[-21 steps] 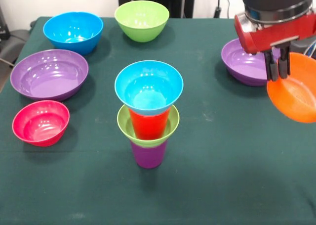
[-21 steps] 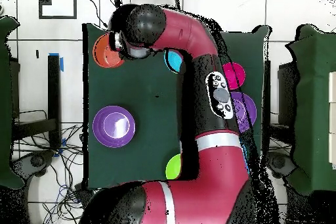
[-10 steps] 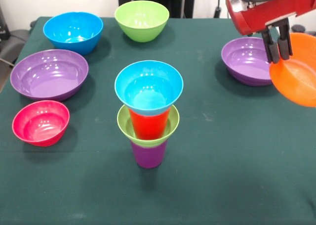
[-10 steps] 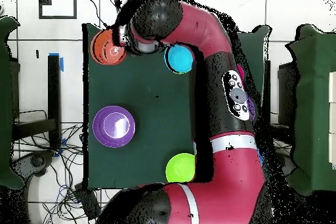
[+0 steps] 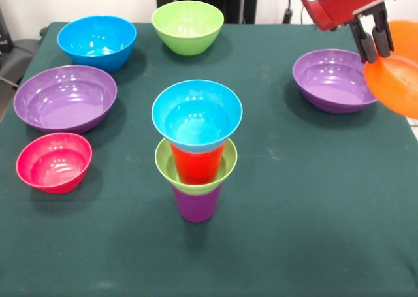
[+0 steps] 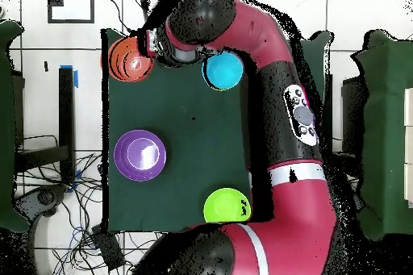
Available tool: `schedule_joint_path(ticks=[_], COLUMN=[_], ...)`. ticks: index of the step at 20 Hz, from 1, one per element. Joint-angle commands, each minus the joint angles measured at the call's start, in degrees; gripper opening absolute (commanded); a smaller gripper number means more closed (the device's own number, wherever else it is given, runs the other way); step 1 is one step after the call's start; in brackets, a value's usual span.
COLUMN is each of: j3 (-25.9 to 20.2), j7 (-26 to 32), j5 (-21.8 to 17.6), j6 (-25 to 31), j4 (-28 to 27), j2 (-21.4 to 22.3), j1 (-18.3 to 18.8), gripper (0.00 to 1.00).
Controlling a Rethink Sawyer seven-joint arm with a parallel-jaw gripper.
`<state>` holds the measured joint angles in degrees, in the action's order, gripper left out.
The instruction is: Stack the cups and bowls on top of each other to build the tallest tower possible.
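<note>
The tower stands mid-table: a purple cup (image 5: 196, 204) at the bottom, a small lime green bowl (image 5: 225, 165) on it, a red cup (image 5: 196, 166) in that, and a small blue bowl (image 5: 196, 114) on top. From above, only the blue bowl (image 6: 222, 70) of the tower shows. My gripper (image 5: 375, 51) is at the upper right, shut on the rim of an orange bowl (image 5: 395, 81). The bowl hangs tilted in the air near the table's right edge. In the overhead view the gripper (image 6: 152, 46) sits beside the orange bowl (image 6: 129, 58).
Loose bowls lie on the green cloth: blue (image 5: 96, 42) and lime green (image 5: 187, 26) at the back, a wide purple bowl (image 5: 65, 98) and a pink one (image 5: 53, 161) at the left, and another wide purple bowl (image 5: 333, 80) at the back right.
The gripper has risen with the orange bowl and drifted slightly right in the front view. The tower and the other bowls have not moved.
</note>
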<state>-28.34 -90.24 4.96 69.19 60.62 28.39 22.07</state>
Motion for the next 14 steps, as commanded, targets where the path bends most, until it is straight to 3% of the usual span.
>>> schedule_joint_path(ticks=[1, 12, 13, 14], j3=[-5.6, -8.3, -8.9, -9.3], j7=[12.6, 17.5, 17.6, 17.9], j5=[-1.9, -6.2, -7.2, -7.7], j6=[9.1, 19.6, 22.9, 24.3], j4=[-0.4, -8.8, -14.0, -15.6], j2=[-2.9, -6.7, -9.0, -9.7], j1=[1.9, 4.5, 3.5, 3.4], gripper=[0.0, 0.0, 0.0, 0.0])
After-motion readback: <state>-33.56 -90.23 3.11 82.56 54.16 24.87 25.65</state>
